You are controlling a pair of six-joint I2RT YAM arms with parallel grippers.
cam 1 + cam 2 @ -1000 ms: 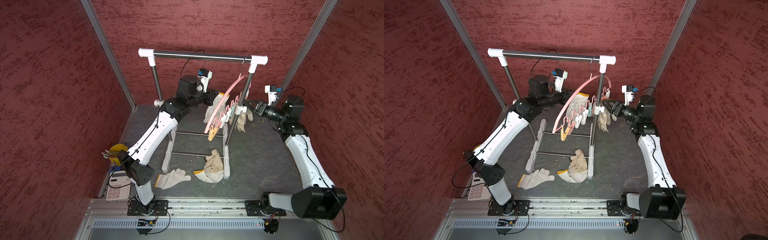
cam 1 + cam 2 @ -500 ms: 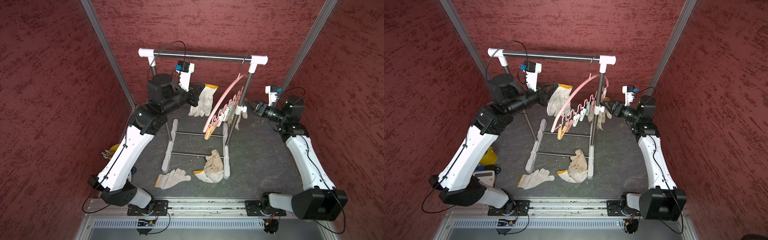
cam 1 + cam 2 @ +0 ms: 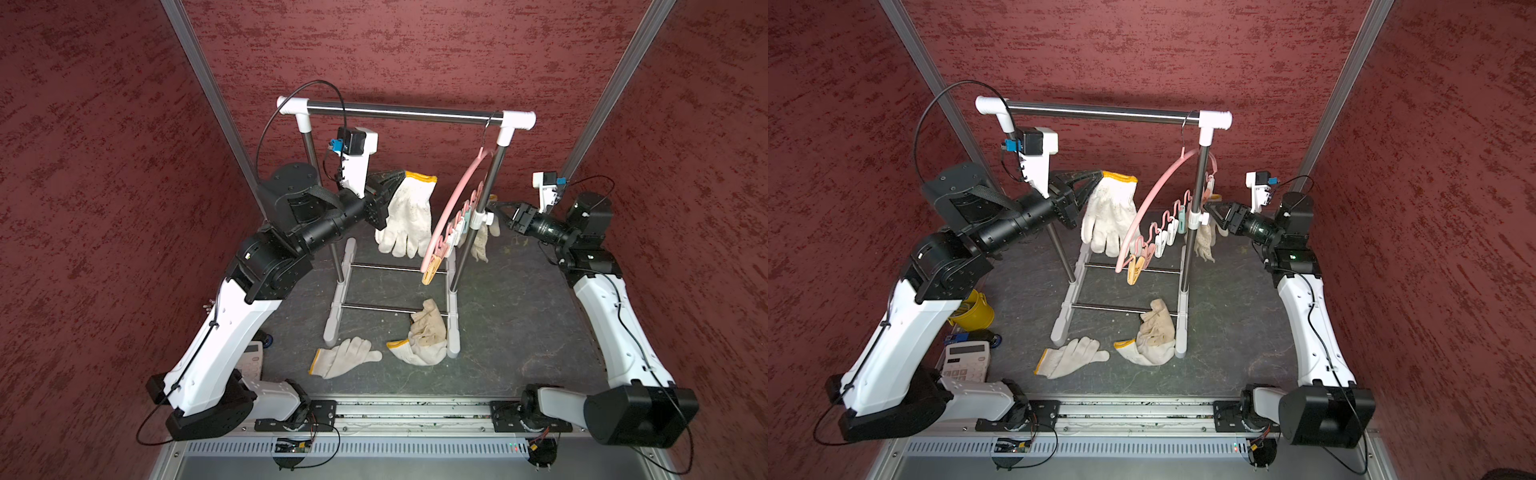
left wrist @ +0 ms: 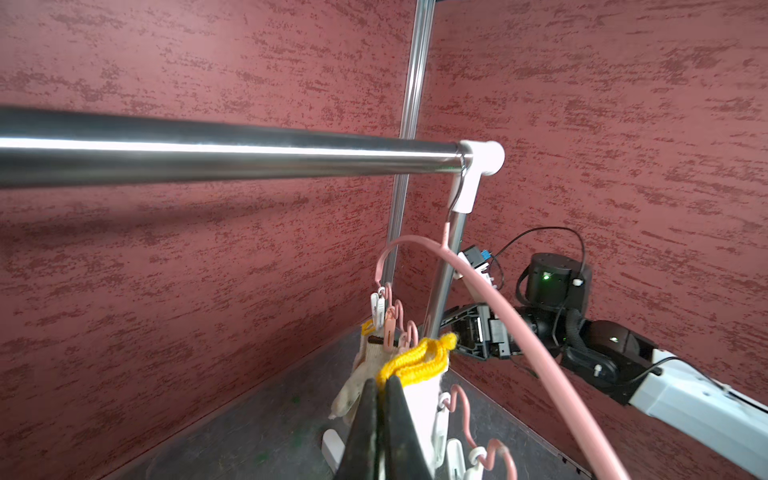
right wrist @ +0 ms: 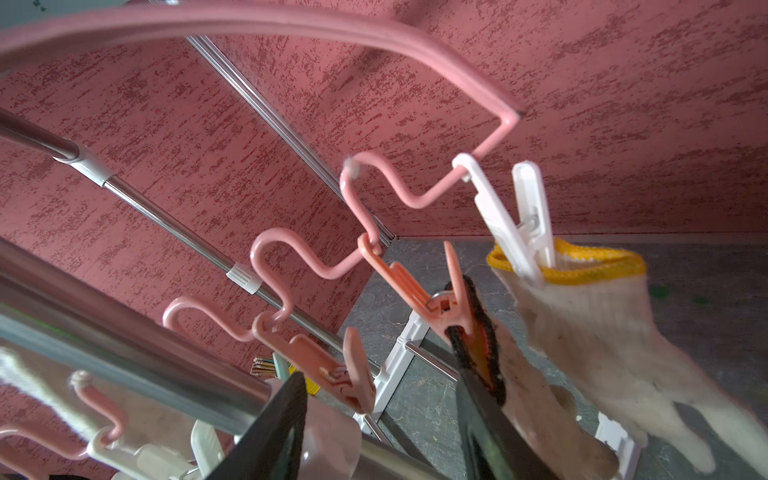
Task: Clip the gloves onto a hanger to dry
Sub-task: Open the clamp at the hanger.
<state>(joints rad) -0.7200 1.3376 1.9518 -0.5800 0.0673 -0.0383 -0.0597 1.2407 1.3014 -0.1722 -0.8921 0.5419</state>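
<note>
My left gripper point(image 3: 398, 178) is shut on the yellow-trimmed cuff of an off-white glove point(image 3: 409, 216), which hangs in the air left of the pink hanger point(image 3: 453, 199). In the left wrist view the jaws point(image 4: 380, 384) pinch that cuff point(image 4: 415, 361). The hanger hooks on the rack bar beside the right post. Two gloves hang clipped at its far end point(image 5: 602, 332) point(image 5: 536, 399). My right gripper point(image 3: 496, 206) stands open beside them, a pink clip point(image 5: 353, 365) between its fingers' line. On the floor lie a pale glove point(image 3: 345, 357) and a beige glove point(image 3: 424, 336).
The steel rack point(image 3: 399, 112) with white joints stands mid-floor; its right post point(image 3: 1192, 232) is just in front of my right gripper. A yellow bucket point(image 3: 973, 316) and a calculator point(image 3: 965, 359) sit at the front left behind my left arm. Red walls close in on three sides.
My left arm has swung back to the left, carrying the glove away from the hanger's clips. The hanger has swung slightly. The right arm has stayed put.
</note>
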